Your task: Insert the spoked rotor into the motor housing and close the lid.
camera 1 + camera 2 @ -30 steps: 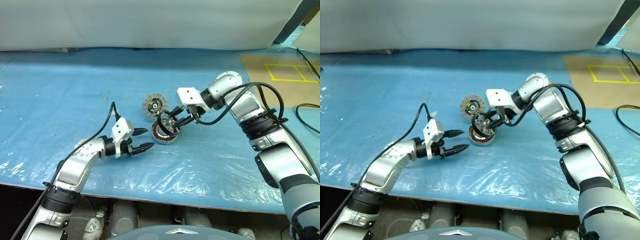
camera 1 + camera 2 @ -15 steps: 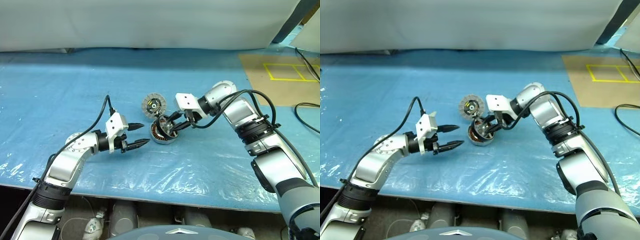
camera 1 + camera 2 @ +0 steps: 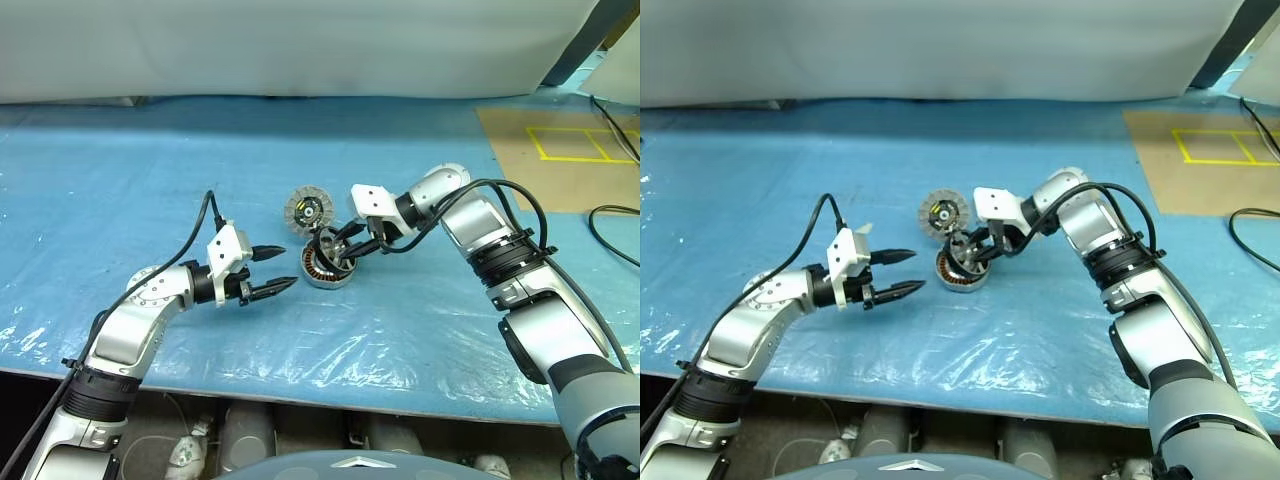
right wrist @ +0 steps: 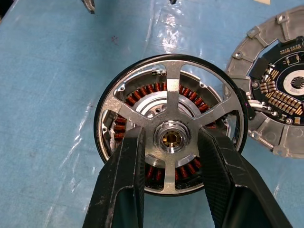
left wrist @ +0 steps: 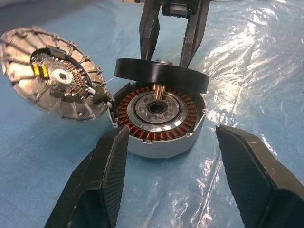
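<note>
My right gripper (image 4: pixel 171 137) is shut on the shiny hub of the spoked rotor (image 4: pixel 173 80), a dark ring with silver spokes. It holds the rotor (image 5: pixel 161 75) roughly level, just above the motor housing (image 5: pixel 156 118), whose copper windings show under the spokes. The rotor's short shaft points down at the housing's dark centre. The lid (image 3: pixel 306 210) stands open, tilted back from the housing's (image 3: pixel 320 272) far rim, showing its inner face with yellow marks. My left gripper (image 3: pixel 283 268) hovers open over the sheet just left of the housing, holding nothing.
A crinkled blue plastic sheet (image 3: pixel 150 180) covers the table. A brown board with a yellow taped square (image 3: pixel 565 145) lies at the far right, with a black cable (image 3: pixel 612 228) near it. A white sheet hangs along the back. The table's front edge runs close to me.
The right gripper has lowered the rotor a little toward the housing. The head camera has hardly shifted; the left gripper has stayed open in about the same place.
</note>
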You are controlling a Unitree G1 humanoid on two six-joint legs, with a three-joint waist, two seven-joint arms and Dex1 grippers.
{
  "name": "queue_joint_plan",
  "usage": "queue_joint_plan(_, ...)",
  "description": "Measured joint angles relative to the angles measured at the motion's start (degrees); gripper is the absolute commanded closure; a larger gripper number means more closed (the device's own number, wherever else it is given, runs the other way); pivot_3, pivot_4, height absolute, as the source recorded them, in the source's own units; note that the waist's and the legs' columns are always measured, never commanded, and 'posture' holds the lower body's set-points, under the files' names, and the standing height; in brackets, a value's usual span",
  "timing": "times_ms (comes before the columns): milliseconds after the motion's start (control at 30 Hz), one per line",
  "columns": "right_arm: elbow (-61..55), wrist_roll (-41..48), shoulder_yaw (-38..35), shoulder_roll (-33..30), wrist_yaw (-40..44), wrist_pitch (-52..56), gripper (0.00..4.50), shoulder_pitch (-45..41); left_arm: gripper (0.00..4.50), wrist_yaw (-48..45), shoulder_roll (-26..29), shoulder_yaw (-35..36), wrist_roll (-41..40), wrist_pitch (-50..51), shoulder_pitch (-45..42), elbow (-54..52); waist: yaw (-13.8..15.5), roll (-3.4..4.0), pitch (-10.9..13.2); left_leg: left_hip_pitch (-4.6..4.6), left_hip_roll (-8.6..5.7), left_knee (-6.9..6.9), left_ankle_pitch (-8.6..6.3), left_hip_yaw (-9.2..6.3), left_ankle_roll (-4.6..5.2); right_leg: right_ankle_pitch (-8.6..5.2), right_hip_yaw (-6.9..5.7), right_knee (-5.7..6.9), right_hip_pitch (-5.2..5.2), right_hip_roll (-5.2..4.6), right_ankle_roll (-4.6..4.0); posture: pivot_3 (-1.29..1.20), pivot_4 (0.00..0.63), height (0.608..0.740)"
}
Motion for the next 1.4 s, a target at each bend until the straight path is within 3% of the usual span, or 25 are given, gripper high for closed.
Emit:
queue_joint_plan(333,0.6,-0.8,-0.3,0.7,0.1,0.0,3.09,-0.2,1.45,-0.5,-0.2,0.0,0.2,-1.8,1.4,1.6,-0.1,-0.01,0.0,0.12,0.01,0.0,-0.09,0.01,-0.15,0.0,0.01,0.02,0.11,0.0,0.0,0.0,0.15,0.74)
queue_joint_plan(500,0.2,-2.0,0.7,0.8,0.1,-0.5,1.71,1.0,1.45,-1.0,-0.6,-0.1,0.4,-3.6,1.4,3.6,0.0,-0.01,0.0,0.08,0.0,0.0,-0.09,0.01,-0.15,0.0,0.01,0.01,0.09,0.0,0.0,0.0,0.15,0.74)
queue_joint_plan(800,0.0,-2.3,0.8,1.1,0.6,1.2,1.71,0.7,1.45,-1.3,-0.8,-0.2,0.9,-5.0,1.4,5.1,0.0,-0.01,0.0,0.04,0.0,0.0,-0.07,0.01,-0.1,0.0,0.01,0.01,0.04,0.0,0.0,0.0,0.15,0.74)
queue_joint_plan(967,-3.8,2.4,-3.1,2.2,1.1,7.3,1.71,-1.8,1.45,-1.2,-1.2,-0.3,1.0,-5.0,1.6,5.1,0.0,-0.01,0.0,0.05,0.02,0.0,-0.05,0.01,-0.07,0.0,0.01,0.01,0.03,0.01,0.0,0.0,0.15,0.74)
queue_joint_plan(1067,-8.5,5.3,-4.9,2.0,1.5,11.6,2.28,-1.6,1.45,-1.4,-1.2,-0.3,0.9,-5.5,1.7,5.2,0.1,-0.01,0.0,0.04,0.01,-0.03,-0.04,0.01,-0.07,0.0,0.01,-0.01,0.05,0.01,0.0,0.0,0.15,0.74)
queue_joint_plan(1267,-14.0,7.2,-5.1,2.1,-1.3,16.7,4.31,7.0,1.45,-1.5,-1.5,-0.2,1.0,-6.4,1.8,7.2,0.2,-0.03,0.0,0.05,-0.02,-0.03,-0.08,0.01,-0.19,0.0,0.01,-0.05,0.08,-0.01,0.0,0.0,0.15,0.74)
queue_joint_plan(1400,-15.3,7.5,-5.1,3.1,-5.1,21.0,4.31,8.2,1.45,-1.3,-2.0,-0.2,0.9,-5.7,1.3,7.7,-0.1,-0.02,0.0,0.13,0.04,-0.07,0.0,0.01,-0.35,0.0,0.03,0.0,0.06,0.04,0.01,0.0,0.15,0.74)
